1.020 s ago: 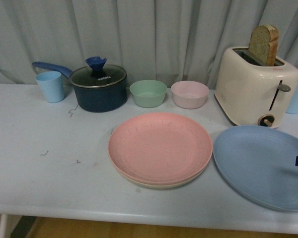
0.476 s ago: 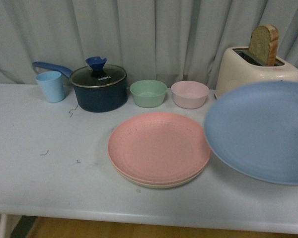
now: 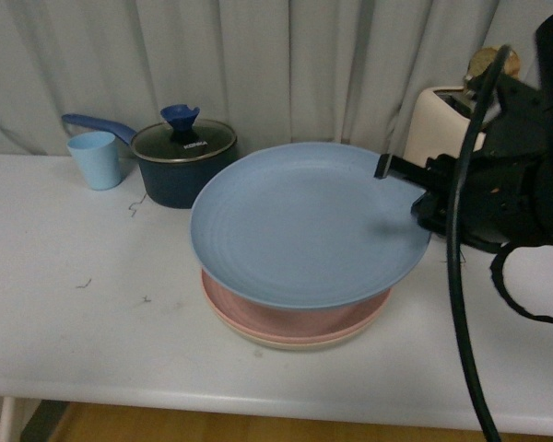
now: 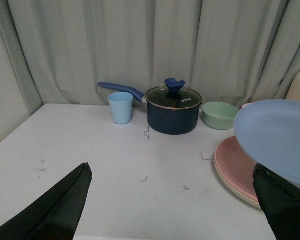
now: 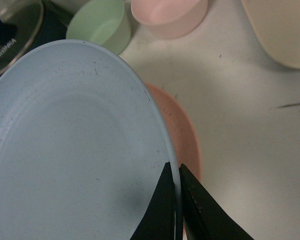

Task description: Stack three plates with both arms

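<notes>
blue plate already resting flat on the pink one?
No: in the front view the blue plate hangs tilted above the pink plate, its rim pinched by the right gripper.

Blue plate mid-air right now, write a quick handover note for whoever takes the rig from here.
Right gripper: shut on the light blue plate, pinching its rim, holding it tilted above the stack.
Left gripper: open, empty, off to the left over bare table.
Done: pink plate sits on the beige plate.
Left: lower the blue plate centred onto the pink one, release, withdraw.
</notes>
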`<control>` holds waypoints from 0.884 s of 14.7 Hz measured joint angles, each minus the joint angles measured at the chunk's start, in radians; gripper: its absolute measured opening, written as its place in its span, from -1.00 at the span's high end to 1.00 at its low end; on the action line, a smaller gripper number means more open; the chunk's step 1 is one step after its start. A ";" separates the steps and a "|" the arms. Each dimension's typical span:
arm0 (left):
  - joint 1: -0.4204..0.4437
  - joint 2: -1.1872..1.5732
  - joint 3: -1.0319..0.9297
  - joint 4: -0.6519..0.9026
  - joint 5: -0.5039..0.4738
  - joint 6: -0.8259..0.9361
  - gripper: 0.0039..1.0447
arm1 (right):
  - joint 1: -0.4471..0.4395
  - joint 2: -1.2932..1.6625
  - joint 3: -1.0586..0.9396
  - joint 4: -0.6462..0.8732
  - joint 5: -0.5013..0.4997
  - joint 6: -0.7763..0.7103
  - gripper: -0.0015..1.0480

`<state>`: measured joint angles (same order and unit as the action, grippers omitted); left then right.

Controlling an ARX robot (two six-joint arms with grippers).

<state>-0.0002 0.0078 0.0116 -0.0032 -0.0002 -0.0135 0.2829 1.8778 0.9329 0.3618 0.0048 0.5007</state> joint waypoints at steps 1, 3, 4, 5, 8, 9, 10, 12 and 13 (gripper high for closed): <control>0.000 0.000 0.000 0.000 0.000 0.000 -0.88 | 0.007 0.054 0.054 -0.053 0.011 0.032 0.94; 0.000 0.000 0.000 0.000 0.000 0.000 -0.88 | 0.018 0.100 0.110 -0.093 0.042 0.062 0.94; 0.000 0.000 0.000 0.000 0.000 0.000 -0.88 | 0.027 0.115 0.124 -0.102 0.046 0.077 0.94; 0.000 0.000 0.000 0.000 0.000 0.000 -0.88 | 0.039 0.130 0.129 -0.108 0.045 0.091 0.94; 0.000 0.000 0.000 0.000 0.000 0.000 -0.88 | 0.043 0.166 0.132 -0.123 0.056 0.114 0.94; 0.000 0.000 0.000 0.000 0.000 0.000 -0.88 | 0.041 0.170 0.132 -0.122 0.068 0.119 0.94; 0.000 0.000 0.000 0.000 0.000 0.000 -0.88 | 0.036 0.177 0.132 -0.116 0.069 0.128 0.94; 0.000 0.000 0.000 0.000 0.000 0.000 -0.88 | 0.037 0.185 0.132 -0.114 0.042 0.147 0.75; 0.000 0.000 0.000 0.000 0.000 0.000 -0.88 | 0.036 0.185 0.132 -0.112 0.042 0.153 0.54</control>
<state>-0.0002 0.0078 0.0116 -0.0032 -0.0002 -0.0135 0.3191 2.0628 1.0649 0.2497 0.0463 0.6533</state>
